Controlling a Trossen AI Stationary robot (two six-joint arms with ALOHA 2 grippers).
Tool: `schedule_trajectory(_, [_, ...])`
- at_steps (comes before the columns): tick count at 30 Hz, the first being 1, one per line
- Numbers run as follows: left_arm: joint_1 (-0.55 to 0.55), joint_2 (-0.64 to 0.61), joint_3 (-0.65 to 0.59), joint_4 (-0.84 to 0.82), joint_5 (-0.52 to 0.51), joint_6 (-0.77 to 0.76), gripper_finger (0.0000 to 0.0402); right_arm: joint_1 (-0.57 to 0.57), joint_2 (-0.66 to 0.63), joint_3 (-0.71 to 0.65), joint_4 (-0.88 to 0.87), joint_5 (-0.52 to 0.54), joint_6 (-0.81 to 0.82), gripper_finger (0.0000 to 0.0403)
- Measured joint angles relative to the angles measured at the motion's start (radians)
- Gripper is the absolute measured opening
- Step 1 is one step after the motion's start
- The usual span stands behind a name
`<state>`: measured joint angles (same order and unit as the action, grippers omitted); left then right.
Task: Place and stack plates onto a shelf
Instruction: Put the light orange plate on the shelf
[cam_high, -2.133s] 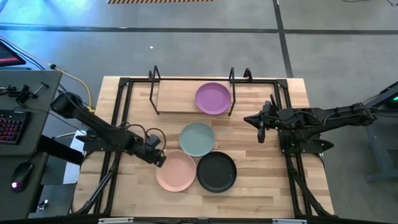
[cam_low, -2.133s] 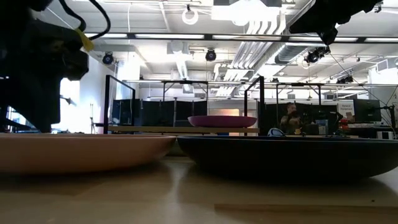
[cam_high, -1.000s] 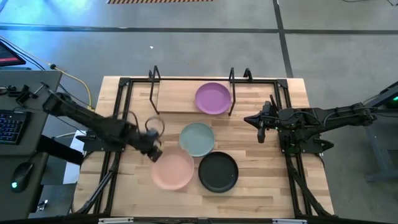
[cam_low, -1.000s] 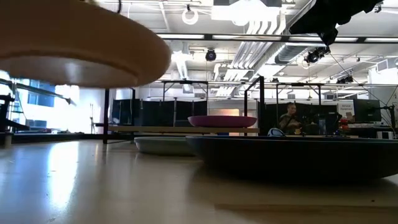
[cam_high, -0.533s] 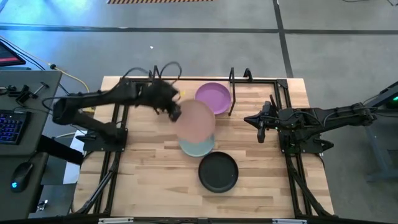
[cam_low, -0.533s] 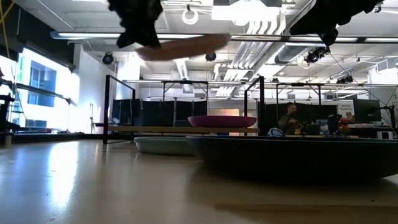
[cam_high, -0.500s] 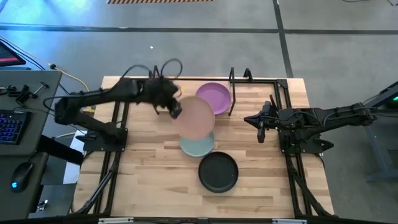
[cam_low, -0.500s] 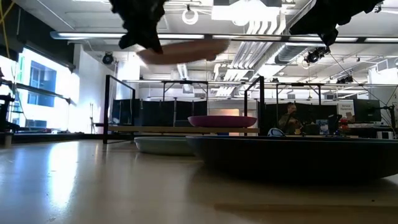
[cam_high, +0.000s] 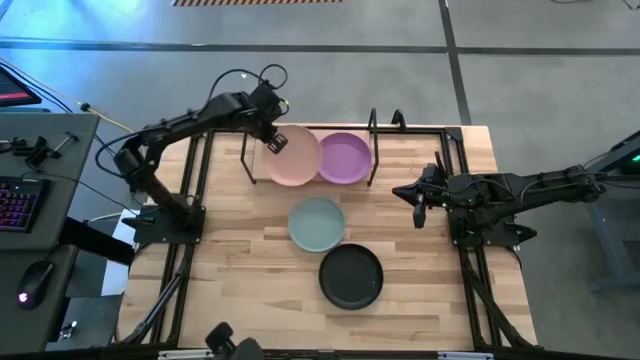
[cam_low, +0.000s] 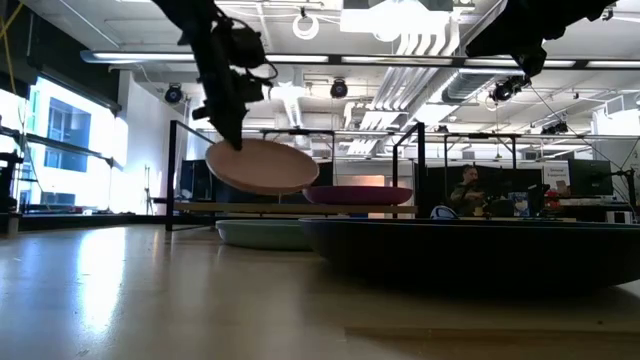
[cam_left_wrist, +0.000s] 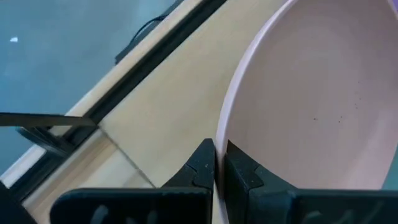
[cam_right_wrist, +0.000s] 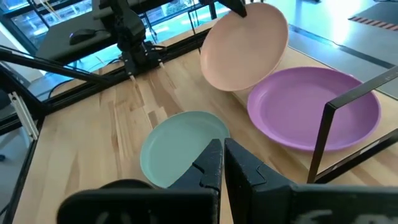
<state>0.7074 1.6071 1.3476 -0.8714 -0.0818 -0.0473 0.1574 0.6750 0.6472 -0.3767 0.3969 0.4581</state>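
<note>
My left gripper (cam_high: 273, 141) is shut on the pink plate (cam_high: 295, 157), which hangs tilted over the left half of the shelf (cam_high: 262, 163). Beside it, the purple plate (cam_high: 345, 158) rests flat on the shelf's board. The pale blue-green plate (cam_high: 317, 222) and the black plate (cam_high: 351, 277) lie on the tabletop nearer the front. My right gripper (cam_high: 418, 205) hovers shut over the table's right part, holding nothing. In the low view the pink plate (cam_low: 262, 165) is a little above the shelf board (cam_low: 290, 208). My left gripper pinches the pink plate's rim (cam_left_wrist: 225, 134) at its far-left side, one finger inside the plate and one on its outer side. The fingers come from above, slanting down from the far left. The plate hangs tilted below them, above the shelf board.
The shelf's black wire uprights (cam_high: 372, 150) stand right of the purple plate and another (cam_high: 246, 150) left of the pink one. A black frame (cam_high: 195, 180) runs along the table's edges. A keyboard (cam_high: 15, 200) lies off the table's left side.
My left gripper has carried the pink plate up from the table's near left, across the pale blue-green plate, toward the far edge, then down over the shelf's left half. The plate was held nearly level and is now tipped.
</note>
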Motion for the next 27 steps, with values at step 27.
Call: schedule_trajectory(27, [0.053, 0.051, 0.002, 0.003, -0.088, 0.097, 0.0074, 0.000, 0.000, 0.000, 0.000, 0.023, 0.040, 0.0000])
